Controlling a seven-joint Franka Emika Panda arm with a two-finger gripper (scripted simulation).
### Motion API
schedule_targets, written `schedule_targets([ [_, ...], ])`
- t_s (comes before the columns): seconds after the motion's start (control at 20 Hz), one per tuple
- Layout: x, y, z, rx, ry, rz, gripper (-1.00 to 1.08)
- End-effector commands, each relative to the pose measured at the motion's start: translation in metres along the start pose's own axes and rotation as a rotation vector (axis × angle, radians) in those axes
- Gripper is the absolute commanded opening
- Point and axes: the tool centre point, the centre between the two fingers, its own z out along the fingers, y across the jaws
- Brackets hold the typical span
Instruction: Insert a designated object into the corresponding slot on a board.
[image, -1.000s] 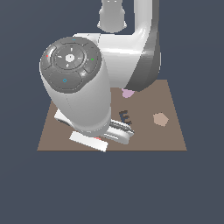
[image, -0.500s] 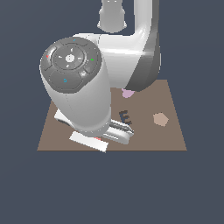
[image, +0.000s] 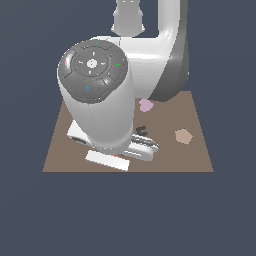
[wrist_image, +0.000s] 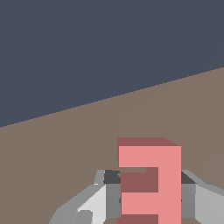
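The salmon-red letter E (wrist_image: 149, 183) sits between my gripper's two fingers in the wrist view, with the dark pads (wrist_image: 112, 177) touching both of its sides. The gripper (wrist_image: 149, 178) is shut on it, over the brown board (wrist_image: 65, 144). In the exterior view the big arm hides most of the gripper (image: 144, 146) and the red E. The dark E-shaped slot (image: 141, 131) shows only in part, just beyond the fingers, on the board (image: 200, 155).
A small pink piece (image: 145, 105) lies on the board behind the slot. A tan piece (image: 183, 136) lies toward the exterior view's right. The arm's body covers the board's left and middle.
The arm's wrist has shifted toward the exterior view's right and turned a little. It now covers part of the dark E slot, which showed whole before.
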Motion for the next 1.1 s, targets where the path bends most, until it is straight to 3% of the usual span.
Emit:
schedule_targets([
  [0.0, -0.005, -0.008, -0.001, 0.0, 0.0, -0.044, -1.0],
  [0.65, -0.056, -0.056, -0.007, 0.0, 0.001, -0.413, -1.0],
  [1.05, -0.075, -0.065, -0.009, 0.0, 0.001, -0.522, -1.0],
])
